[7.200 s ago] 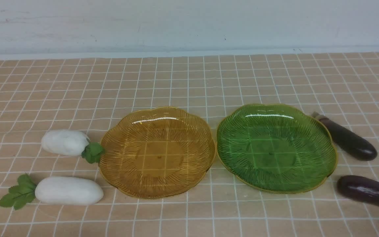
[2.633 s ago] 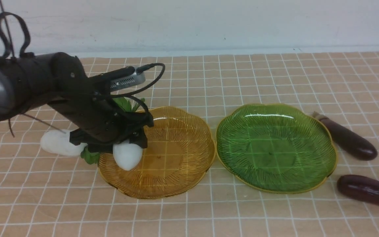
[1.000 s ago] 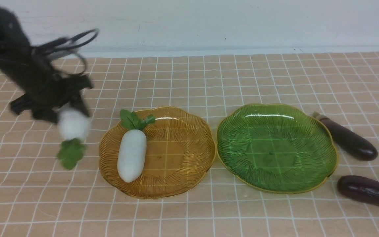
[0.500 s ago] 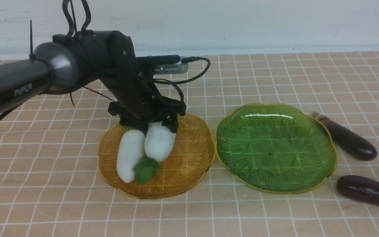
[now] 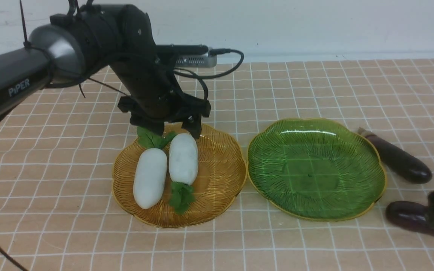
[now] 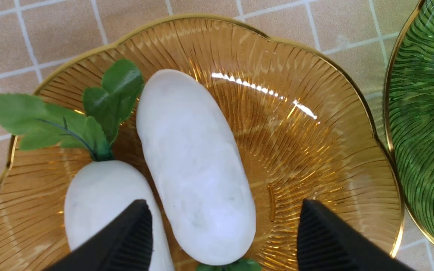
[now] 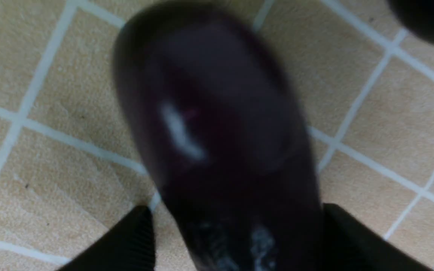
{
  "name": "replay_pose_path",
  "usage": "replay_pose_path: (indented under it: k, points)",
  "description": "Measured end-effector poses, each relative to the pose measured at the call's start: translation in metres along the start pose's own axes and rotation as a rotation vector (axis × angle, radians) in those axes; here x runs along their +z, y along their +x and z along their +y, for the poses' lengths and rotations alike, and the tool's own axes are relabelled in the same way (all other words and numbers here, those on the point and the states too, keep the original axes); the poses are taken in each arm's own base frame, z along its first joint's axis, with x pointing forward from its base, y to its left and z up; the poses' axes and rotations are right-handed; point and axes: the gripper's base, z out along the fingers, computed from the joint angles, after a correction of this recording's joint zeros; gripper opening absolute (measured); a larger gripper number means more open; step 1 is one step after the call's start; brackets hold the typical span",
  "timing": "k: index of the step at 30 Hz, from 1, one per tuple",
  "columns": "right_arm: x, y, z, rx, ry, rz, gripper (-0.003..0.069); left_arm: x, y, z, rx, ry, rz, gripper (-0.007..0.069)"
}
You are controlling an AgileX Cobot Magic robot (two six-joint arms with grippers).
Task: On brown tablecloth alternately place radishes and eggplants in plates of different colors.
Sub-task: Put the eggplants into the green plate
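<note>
left gripper (image 5: 175, 131): hovering just above the amber plate (image 5: 222, 188), jaws standing wide apart and gripping nothing; both fingertips (image 6: 134, 233) are sitting clear of the radishes.
radishes: lying side by side, touching, in the amber plate; the left radish (image 5: 150, 182) is pointing its leaves away from the robot, the right radish (image 5: 183, 158) towards it, which is likely helping both fit inside the rim.
green plate (image 5: 317, 169): sitting bare just beside the amber one, apparently waiting for the eggplants.
right gripper (image 7: 237, 226): reaching low over the near eggplant (image 5: 403, 216), jaws spread and straddling its width, not looking clamped; the view is blurring.
far eggplant (image 5: 398, 160): lying on the brown tablecloth (image 5: 315, 86), just beside the green plate.
step in hand: judging by this, eggplant pickup is starting.
</note>
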Motion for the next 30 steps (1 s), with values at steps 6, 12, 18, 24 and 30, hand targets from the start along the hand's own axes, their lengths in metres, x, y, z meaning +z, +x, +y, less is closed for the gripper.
replay_pose_path:
  k: [6, 12, 18, 24, 30]
  points:
    - [-0.022, -0.012, -0.009, 0.097, -0.018, 0.007, 0.0333, 0.000, 0.000, 0.000, 0.000, 0.000, 0.004, 0.0469]
    - [-0.105, -0.038, -0.017, 0.311, -0.227, -0.098, 0.0337, 0.000, 0.001, 0.000, 0.000, -0.001, 0.015, 0.0469]
    - [-0.115, -0.087, 0.017, 0.331, -0.451, -0.352, 0.0337, 0.000, 0.001, 0.000, 0.000, -0.001, 0.015, 0.0469]
    - [-0.065, -0.131, 0.050, 0.245, -0.423, -0.404, 0.0363, 0.000, 0.002, 0.000, 0.000, -0.002, 0.019, 0.0469]
    - [-0.066, -0.142, 0.027, 0.193, -0.315, -0.432, 0.0551, 0.000, 0.004, 0.000, 0.010, -0.006, 0.046, 0.0469]
